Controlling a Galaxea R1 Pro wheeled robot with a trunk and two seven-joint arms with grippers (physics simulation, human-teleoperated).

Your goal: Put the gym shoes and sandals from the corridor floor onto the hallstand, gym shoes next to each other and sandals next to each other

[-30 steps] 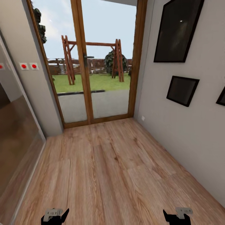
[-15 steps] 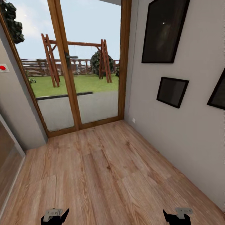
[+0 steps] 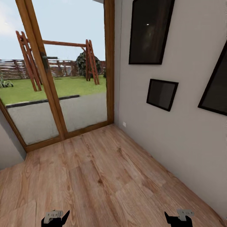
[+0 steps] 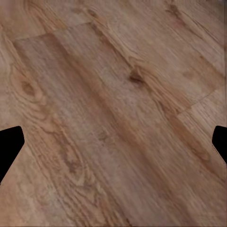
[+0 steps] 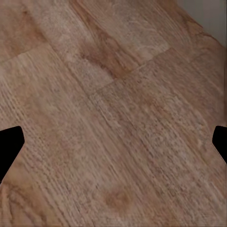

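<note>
The corridor floor (image 3: 104, 176) of light-brown wood planks stretches ahead of me and is bare. The gym shoes, the sandals and the hallstand are out of view. My left gripper (image 3: 56, 217) and right gripper (image 3: 179, 217) poke in at the bottom edge of the head view, low over the planks. In the left wrist view the left gripper (image 4: 113, 142) is open, its dark fingertips far apart with only floor between them. In the right wrist view the right gripper (image 5: 113, 142) is open the same way over the planks.
A wood-framed glass door (image 3: 47, 94) closes the corridor's far end, with a garden behind it. A grey wall (image 3: 176, 142) runs along the right, carrying dark framed pictures (image 3: 150, 31) (image 3: 161, 94) and a small socket (image 3: 124, 124). A wall corner (image 3: 8, 151) stands at the left.
The whole view has swung to the right, so the camera turned. The door slid left in the picture and the glossy panel at the left dropped out. Both grippers keep their pose.
</note>
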